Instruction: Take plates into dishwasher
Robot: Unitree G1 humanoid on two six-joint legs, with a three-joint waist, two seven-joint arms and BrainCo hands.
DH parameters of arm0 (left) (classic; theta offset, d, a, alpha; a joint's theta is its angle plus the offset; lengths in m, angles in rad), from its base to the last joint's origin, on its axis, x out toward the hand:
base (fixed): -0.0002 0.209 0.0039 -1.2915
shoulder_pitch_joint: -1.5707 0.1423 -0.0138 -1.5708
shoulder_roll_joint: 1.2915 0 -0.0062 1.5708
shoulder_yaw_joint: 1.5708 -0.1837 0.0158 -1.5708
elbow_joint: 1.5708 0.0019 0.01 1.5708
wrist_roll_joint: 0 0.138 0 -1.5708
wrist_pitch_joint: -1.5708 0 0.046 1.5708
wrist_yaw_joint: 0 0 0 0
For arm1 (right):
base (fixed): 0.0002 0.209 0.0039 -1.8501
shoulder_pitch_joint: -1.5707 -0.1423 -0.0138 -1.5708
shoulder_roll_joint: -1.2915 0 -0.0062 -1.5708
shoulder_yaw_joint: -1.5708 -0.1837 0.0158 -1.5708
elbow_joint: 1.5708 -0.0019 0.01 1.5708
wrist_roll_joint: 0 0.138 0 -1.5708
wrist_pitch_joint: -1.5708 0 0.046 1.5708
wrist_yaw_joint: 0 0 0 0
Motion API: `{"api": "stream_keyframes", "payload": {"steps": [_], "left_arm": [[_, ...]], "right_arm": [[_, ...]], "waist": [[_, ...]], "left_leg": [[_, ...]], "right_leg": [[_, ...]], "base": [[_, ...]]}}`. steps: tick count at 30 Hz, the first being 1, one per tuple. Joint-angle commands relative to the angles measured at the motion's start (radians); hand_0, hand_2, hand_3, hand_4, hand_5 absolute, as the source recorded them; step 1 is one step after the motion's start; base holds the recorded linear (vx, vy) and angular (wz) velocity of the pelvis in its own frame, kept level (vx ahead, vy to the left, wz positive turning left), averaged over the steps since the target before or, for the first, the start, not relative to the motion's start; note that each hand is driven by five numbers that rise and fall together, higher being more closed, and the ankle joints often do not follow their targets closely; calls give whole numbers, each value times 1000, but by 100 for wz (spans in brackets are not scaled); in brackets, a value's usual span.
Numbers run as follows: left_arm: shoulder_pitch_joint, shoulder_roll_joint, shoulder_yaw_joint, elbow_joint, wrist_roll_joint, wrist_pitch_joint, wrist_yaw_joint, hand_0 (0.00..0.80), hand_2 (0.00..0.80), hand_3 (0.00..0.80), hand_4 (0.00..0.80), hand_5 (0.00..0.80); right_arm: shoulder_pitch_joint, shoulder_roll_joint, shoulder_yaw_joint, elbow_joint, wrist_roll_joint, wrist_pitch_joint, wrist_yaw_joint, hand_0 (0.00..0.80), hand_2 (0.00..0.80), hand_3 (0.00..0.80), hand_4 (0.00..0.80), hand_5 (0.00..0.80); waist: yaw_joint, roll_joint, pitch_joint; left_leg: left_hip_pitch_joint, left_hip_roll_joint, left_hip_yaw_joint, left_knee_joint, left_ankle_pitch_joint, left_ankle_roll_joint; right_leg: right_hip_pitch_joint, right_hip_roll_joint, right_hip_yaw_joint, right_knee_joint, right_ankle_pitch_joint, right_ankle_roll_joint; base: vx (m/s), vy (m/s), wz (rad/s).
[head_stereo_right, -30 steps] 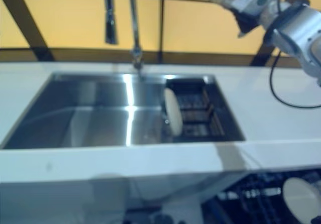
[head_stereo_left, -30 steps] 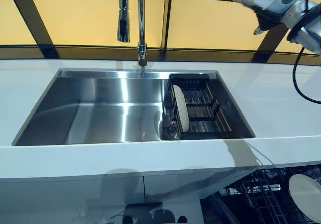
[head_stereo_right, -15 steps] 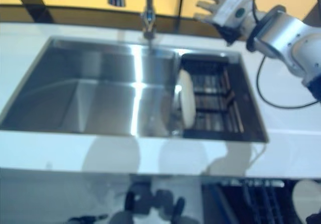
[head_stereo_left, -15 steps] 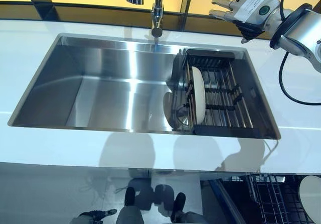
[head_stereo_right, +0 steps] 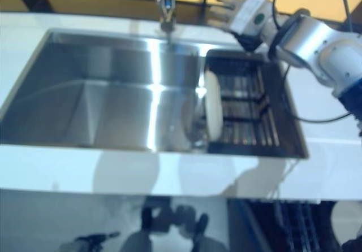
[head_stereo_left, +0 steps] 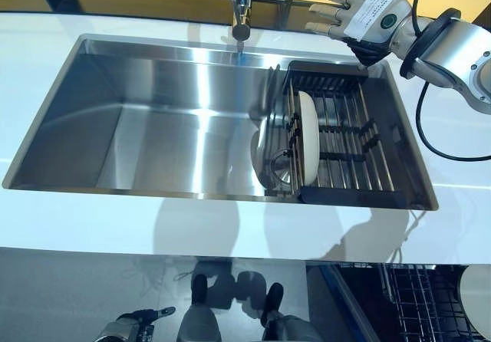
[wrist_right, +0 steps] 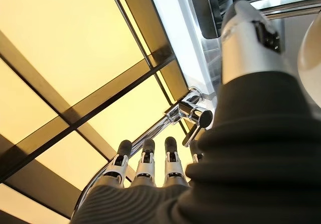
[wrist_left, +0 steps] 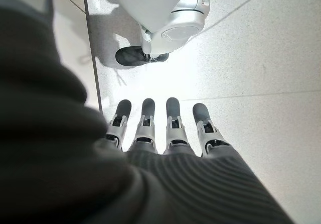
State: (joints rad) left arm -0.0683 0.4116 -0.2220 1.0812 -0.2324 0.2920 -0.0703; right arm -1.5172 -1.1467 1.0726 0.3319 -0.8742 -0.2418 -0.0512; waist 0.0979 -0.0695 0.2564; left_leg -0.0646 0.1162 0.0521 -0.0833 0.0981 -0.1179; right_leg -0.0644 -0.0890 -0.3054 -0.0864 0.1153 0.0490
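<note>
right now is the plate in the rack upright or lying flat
Upright: the plate stands on edge between the bars of the rack in the sink.

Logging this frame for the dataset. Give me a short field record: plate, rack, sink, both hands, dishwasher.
plate: one white plate standing on edge at the left end of the dish rack
dish rack: dark rack set in the right part of the sink
sink: steel basin, left part bare
right hand: right hand above the rack's far edge, fingers straight, holding nothing
left hand: left hand hanging beside the body, fingers straight, idle
dishwasher: open wire basket at lower right
</note>
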Motion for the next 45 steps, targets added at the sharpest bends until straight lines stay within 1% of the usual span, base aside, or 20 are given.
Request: {"api": "stream_keyframes", "payload": {"steps": [1, 7, 16, 31, 45], "left_arm": [[-40, 42, -1, 6, -37, 8, -1, 0, 0, 0, 0, 0], [-37, 45, 8, 3, -39, -4, 12, 0, 0, 0, 0, 0], [-32, 50, 13, 5, -36, -20, -1, 0, 0, 0, 0, 0], [-18, 47, 25, 1, -26, -27, -3, 0, 0, 0, 0, 0], [-11, 48, 23, -3, -21, -42, -14, 0, 0, 0, 0, 0]], "right_arm": [[-91, 2, 7, -9, -11, 5, 0, 0, 0, 0, 0, 0], [-83, 4, 7, -31, 1, -9, 19, 0, 0, 0, 0, 0], [-67, 4, 11, -64, 27, -33, 40, 0, 0, 0, 0, 0], [-36, -10, 3, -129, 66, -70, 110, 0, 0, 0, 0, 0], [-1, -24, -3, -156, 107, -96, 139, 0, 0, 0, 0, 0]], "waist": [[1, -46, 27], [3, -49, 34], [7, -47, 43], [5, -41, 37], [2, -37, 33]], "left_leg": [[-22, -22, 47, -4, 13, 20], [-24, -22, 48, -4, 14, 19], [-24, -25, 47, -4, 13, 19], [-13, -26, 51, -4, 11, 19], [-5, -25, 54, -4, 8, 19]], "right_leg": [[41, -22, 31, -1, -28, 89], [36, -21, 30, -1, -27, 89], [35, -20, 23, -1, -27, 90], [46, -22, 18, -1, -30, 90], [51, -22, 22, -1, -33, 89]], "base": [[-40, -4, 0], [0, 0, 0], [-12, 0, 0], [0, 0, 0], [0, 0, 0]]}}
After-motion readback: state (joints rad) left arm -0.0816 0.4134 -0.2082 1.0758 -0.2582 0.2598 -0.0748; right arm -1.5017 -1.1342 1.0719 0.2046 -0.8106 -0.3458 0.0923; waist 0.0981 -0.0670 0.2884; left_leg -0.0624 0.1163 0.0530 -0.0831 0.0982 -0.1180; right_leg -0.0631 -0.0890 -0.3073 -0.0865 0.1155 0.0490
